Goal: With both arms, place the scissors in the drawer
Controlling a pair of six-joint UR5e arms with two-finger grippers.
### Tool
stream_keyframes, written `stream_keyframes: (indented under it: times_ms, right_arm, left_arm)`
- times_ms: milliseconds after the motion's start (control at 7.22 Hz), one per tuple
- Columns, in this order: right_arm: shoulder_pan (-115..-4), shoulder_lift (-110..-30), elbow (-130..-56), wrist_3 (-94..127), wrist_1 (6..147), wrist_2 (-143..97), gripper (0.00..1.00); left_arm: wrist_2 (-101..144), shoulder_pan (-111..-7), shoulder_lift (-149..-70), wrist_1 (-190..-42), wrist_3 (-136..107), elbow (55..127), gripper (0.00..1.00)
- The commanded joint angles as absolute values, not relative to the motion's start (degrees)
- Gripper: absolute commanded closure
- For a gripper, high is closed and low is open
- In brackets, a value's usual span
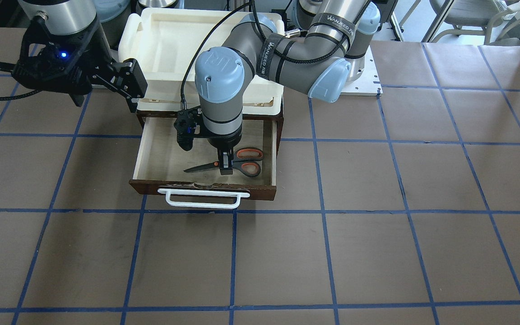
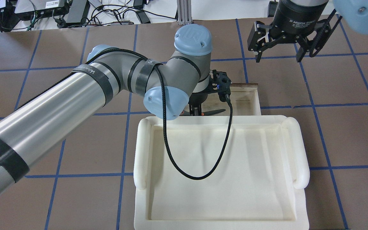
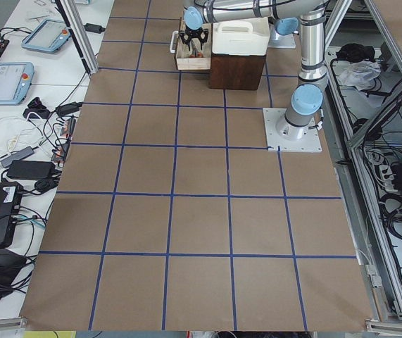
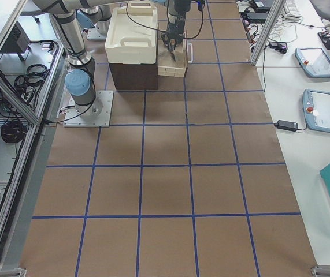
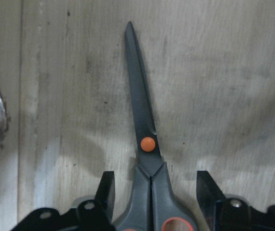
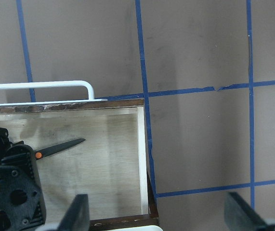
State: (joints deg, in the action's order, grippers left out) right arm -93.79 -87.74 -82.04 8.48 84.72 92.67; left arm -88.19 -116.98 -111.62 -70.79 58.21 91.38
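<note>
The scissors (image 1: 242, 165) lie flat on the pale floor of the pulled-out drawer (image 1: 203, 188), handles toward the view's right. In the left wrist view the blades and orange pivot (image 5: 144, 125) point away. My left gripper (image 1: 226, 169) reaches down into the drawer. It is open, with one finger (image 5: 106, 190) on each side of the scissors' neck and a gap at both sides. My right gripper (image 1: 106, 90) hangs open and empty above the table beside the drawer's back corner. Its wrist view shows the drawer wall (image 6: 141, 159) and the blade tip (image 6: 60, 147).
A white foam tray (image 2: 141, 153) sits on the dark cabinet (image 3: 237, 70) behind the drawer. The drawer's white bar handle (image 1: 203, 199) sticks out toward the operators' side. The left arm's black cable (image 2: 200, 174) loops over the tray. Brown table with a blue tape grid.
</note>
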Motion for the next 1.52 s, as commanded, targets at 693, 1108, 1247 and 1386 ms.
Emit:
stream_keyframes:
  times_ms: [693, 1108, 1247, 1386]
  right_arm:
    - [-93.9, -87.9, -82.1, 7.9, 84.6, 91.9, 0.0]
    - [-94.0, -88.2, -82.1, 7.9, 84.6, 91.8, 0.0]
    - [-94.0, -88.2, -82.1, 7.9, 84.5, 91.8, 0.0]
    - [-94.0, -88.3, -82.1, 8.0, 84.5, 91.8, 0.0]
  left_arm:
    - [-88.4, -115.4, -107.2, -76.5, 47.3, 82.7, 0.0]
    - [-88.6, -110.8, -101.3, -83.6, 32.1, 83.8, 0.0]
    - [-88.5, -108.4, -99.4, -83.8, 25.6, 83.8, 0.0]
    - [-88.3, -104.5, -97.4, -84.4, 16.9, 83.9, 0.0]
